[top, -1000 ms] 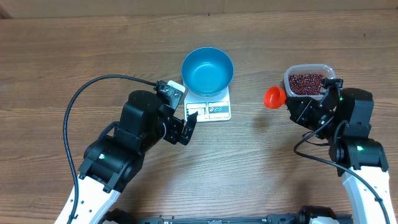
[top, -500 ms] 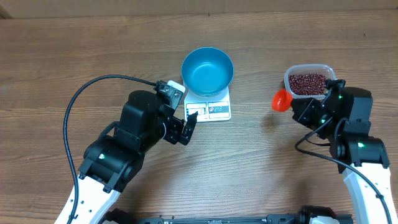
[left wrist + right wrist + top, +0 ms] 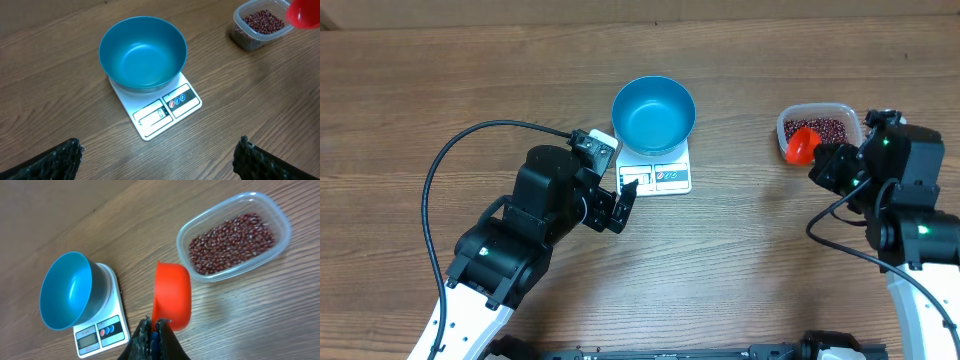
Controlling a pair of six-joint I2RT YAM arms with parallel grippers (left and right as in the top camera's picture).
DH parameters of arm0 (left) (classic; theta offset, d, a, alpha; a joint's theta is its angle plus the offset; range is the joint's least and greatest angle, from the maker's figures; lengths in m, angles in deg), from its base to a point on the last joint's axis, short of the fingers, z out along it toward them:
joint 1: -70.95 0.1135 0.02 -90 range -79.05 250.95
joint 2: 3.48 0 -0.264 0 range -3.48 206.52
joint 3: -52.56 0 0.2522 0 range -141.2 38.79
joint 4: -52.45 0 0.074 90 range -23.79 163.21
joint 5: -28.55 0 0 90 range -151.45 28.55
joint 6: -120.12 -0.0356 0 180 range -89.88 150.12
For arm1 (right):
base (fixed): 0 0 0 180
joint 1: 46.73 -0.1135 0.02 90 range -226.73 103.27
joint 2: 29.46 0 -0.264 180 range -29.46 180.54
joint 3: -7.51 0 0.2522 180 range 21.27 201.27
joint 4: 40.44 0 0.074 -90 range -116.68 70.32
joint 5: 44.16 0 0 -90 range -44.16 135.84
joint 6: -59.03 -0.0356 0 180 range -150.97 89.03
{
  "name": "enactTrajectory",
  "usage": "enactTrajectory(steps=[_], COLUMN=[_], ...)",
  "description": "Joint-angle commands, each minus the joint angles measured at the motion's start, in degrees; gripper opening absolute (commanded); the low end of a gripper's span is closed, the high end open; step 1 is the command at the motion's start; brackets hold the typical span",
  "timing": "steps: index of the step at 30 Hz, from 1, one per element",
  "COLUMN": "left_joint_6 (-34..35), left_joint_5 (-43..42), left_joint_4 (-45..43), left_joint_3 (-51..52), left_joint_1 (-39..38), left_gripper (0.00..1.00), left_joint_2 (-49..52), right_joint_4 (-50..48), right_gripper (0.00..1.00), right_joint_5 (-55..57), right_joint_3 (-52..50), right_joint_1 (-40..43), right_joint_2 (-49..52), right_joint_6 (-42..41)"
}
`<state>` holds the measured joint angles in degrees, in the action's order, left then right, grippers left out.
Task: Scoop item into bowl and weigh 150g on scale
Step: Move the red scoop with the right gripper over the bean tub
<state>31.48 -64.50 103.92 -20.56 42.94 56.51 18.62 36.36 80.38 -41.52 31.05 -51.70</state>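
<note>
The task is at its start, by the look of things: the blue bowl (image 3: 142, 55) sits on the scale (image 3: 165, 112) near the middle of the table's (image 3: 470, 70) far edge, and its inside is bare, with no beans (image 3: 232, 242) in it yet. All the beans lie in the clear tub (image 3: 781, 125) toward the far right corner. The right gripper (image 3: 154, 330) is clamped tight on the handle of a red scoop (image 3: 172, 297), which hangs at the tub's near rim with its cup apparently empty (its inside is turned away from the wrist camera, so this is a guess). The left gripper (image 3: 618, 208) hovers just in front of the scale, jaws spread wide and holding nothing. Left to do: dip into the beans, carry them to the bowl, and add until the target weight shows. As for writing, the scale's front strip has a grey display and a label with three small coloured ovals, but no digits or words are legible at this size.
</note>
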Motion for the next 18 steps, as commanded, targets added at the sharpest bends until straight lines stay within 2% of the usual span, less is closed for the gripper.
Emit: enactTrajectory(steps=[1, 9, 14, 18], left_joint_6=[0.55, 0.55, 0.55, 0.55], left_joint_5=[-0.83, -0.85, -0.85, -0.85], left_joint_4=[0.00, 0.00, 0.00, 0.00], left_joint_3=[0.28, 0.28, 0.28, 0.28], left_joint_1=[0.28, 0.28, 0.28, 0.28], left_gripper=[1.00, 0.99, 1.00, 1.00], left_joint_2=[-0.74, -0.74, -0.74, -0.74], right_joint_4=[2.58, 14.69, 16.15, 15.50], right_gripper=[0.04, 0.04, 0.04, 0.04], right_joint_5=[3.34, 8.15, 13.92, 13.64], right_joint_3=[5.35, 19.52, 24.94, 25.35], right_joint_1=[0.17, 0.20, 0.94, 5.38], right_joint_2=[2.40, 14.43, 20.26, 23.61], right_joint_6=[1.16, 6.27, 9.09, 11.37])
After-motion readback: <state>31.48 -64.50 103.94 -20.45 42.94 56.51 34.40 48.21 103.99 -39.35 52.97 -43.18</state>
